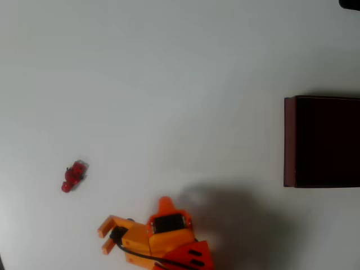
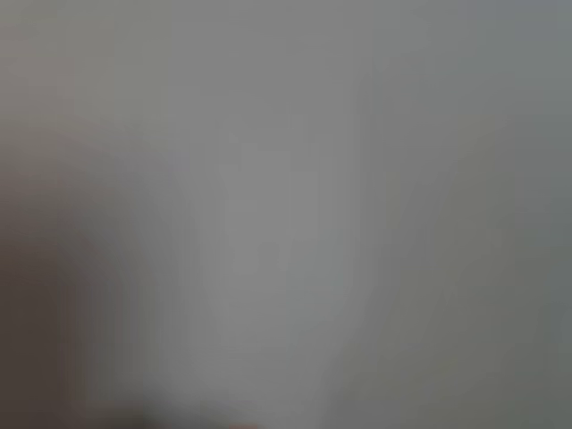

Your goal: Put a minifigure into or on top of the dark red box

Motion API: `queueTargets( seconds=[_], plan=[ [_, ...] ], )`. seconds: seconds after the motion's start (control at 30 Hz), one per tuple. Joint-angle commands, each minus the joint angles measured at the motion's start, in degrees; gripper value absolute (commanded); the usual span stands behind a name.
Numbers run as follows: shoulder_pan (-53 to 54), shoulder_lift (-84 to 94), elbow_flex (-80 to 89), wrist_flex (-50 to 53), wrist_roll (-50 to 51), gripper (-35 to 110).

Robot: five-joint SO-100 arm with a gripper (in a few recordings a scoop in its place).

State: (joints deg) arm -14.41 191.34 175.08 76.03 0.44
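Claw: In your overhead view the orange claw (image 1: 104,238) sits at the bottom edge, left of centre, pointing toward the left of the picture. Its two fingers (image 1: 106,225) stand apart with a clear gap of tabletop between them, so the claw is released and grips nothing.

Arm: The orange arm body (image 1: 169,236) runs from the claw toward the bottom edge. A black cable (image 1: 140,256) trails along it, and a dark panel shows on its upper face.

Minifigure: You see the minifigure (image 1: 72,176) lying on the tabletop at the left of the overhead view, above and to the left of the claw. It is bright red with small dark details, lies at a slant, and is apart from the fingers, touching nothing else.

Dark red box: The dark red box (image 1: 289,140) stands at the right edge of the overhead view, cut off by the frame. Its thin maroon wall faces the centre of the picture and its interior reads almost black. It is well apart from both the minifigure and the claw.

Tabletop: The white tabletop (image 1: 169,84) carries all of these. A soft grey shadow (image 1: 236,225) falls to the right of the arm.

Wrist view: Your wrist view is a blurred grey field, darker toward the left edge; you cannot make out any object in it.
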Motion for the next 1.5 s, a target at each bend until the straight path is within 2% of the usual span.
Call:
queueTargets(
  seconds=[0.0,1.27,1.33,1.47],
  plan=[
    [-1.49,0.53,-2.90,1.23,-0.79,1],
    [-1.14,0.53,-2.90,1.23,-0.44,0],
    [-0.97,0.53,-2.90,1.23,-0.35,11],
    [-0.62,0.53,-2.90,1.23,-0.26,5]
  ],
)
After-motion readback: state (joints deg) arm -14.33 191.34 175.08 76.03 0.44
